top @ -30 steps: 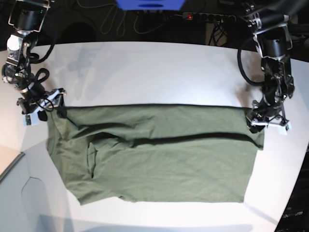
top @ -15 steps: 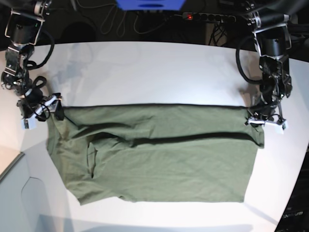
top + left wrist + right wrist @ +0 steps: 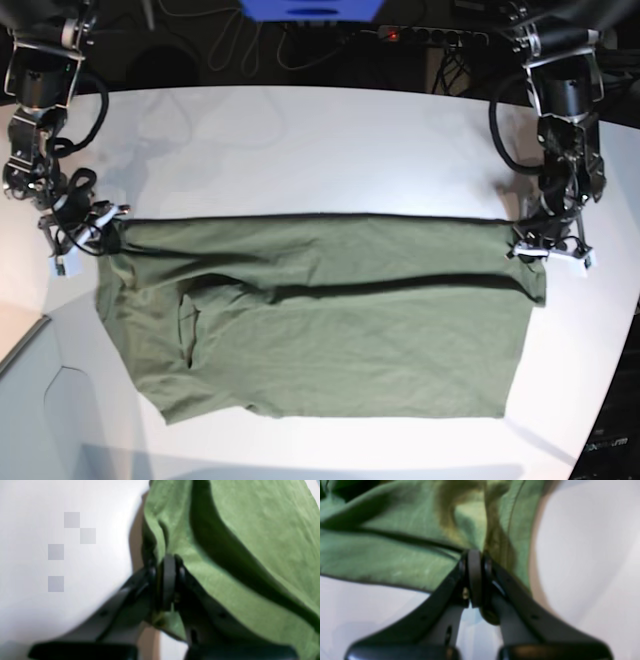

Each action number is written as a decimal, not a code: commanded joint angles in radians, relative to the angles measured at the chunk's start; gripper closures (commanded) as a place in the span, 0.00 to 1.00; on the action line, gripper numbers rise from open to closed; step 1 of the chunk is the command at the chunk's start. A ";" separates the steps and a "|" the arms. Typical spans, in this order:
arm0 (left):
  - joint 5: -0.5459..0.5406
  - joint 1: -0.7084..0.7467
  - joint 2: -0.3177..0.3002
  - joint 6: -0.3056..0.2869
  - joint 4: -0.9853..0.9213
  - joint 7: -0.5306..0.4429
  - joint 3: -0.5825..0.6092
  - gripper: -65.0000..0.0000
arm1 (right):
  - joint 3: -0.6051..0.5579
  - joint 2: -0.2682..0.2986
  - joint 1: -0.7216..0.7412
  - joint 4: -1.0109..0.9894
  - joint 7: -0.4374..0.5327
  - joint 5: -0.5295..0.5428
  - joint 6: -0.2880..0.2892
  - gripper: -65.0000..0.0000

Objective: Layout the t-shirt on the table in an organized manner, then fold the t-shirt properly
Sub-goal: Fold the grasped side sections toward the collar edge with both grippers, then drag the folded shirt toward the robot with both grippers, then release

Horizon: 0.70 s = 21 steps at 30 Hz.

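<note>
The olive-green t-shirt (image 3: 320, 330) lies spread on the white table (image 3: 320, 150), with a long crease running across its upper part. My left gripper (image 3: 545, 248) sits at the shirt's upper right corner in the base view. In the left wrist view this gripper (image 3: 168, 560) is shut on a bunched edge of the t-shirt (image 3: 250, 530). My right gripper (image 3: 95, 232) is at the upper left corner. The right wrist view shows it (image 3: 475, 555) shut on a gathered fold of the t-shirt (image 3: 395, 555).
A power strip (image 3: 430, 35), loose cables and a blue object (image 3: 310, 10) lie beyond the table's far edge. The table's curved edge (image 3: 55, 340) runs close to the shirt at the lower left. Bare white tabletop stretches behind the shirt.
Both grippers have closed on the shirt's upper corners, the left first and the right just now. The right gripper has shifted slightly onto the cloth edge. The shirt has barely moved.
</note>
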 commanded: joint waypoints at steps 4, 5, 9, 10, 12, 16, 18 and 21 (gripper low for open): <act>-0.006 -0.009 -0.033 -0.002 0.013 0.005 -0.002 1.00 | 0.018 0.030 0.027 0.017 0.027 0.015 0.011 1.00; -0.006 -0.009 -0.035 -0.002 0.013 0.005 -0.002 1.00 | 0.029 0.030 0.027 0.017 0.027 0.015 0.011 1.00; -0.006 -0.009 -0.039 -0.002 0.015 0.005 -0.002 1.00 | 0.046 0.030 0.027 0.015 0.027 0.015 0.011 1.00; -0.006 -0.009 -0.047 -0.002 0.015 0.005 -0.002 1.00 | 0.046 0.030 0.027 0.014 0.027 0.015 0.011 1.00; -0.006 -0.007 -0.047 -0.002 0.015 0.005 -0.002 1.00 | 0.044 0.030 0.027 0.014 0.023 0.015 0.011 1.00; -0.006 0.013 -0.047 -0.002 0.015 0.005 -0.002 1.00 | 0.044 0.030 0.019 0.012 0.021 0.015 0.011 1.00; -0.006 0.018 -0.047 -0.002 0.015 0.005 -0.002 1.00 | 0.046 0.029 0.016 0.011 0.021 0.015 0.011 1.00; -0.006 0.019 -0.046 -0.002 0.015 0.005 -0.002 1.00 | 0.041 0.027 -0.012 0.011 0.021 0.015 0.011 1.00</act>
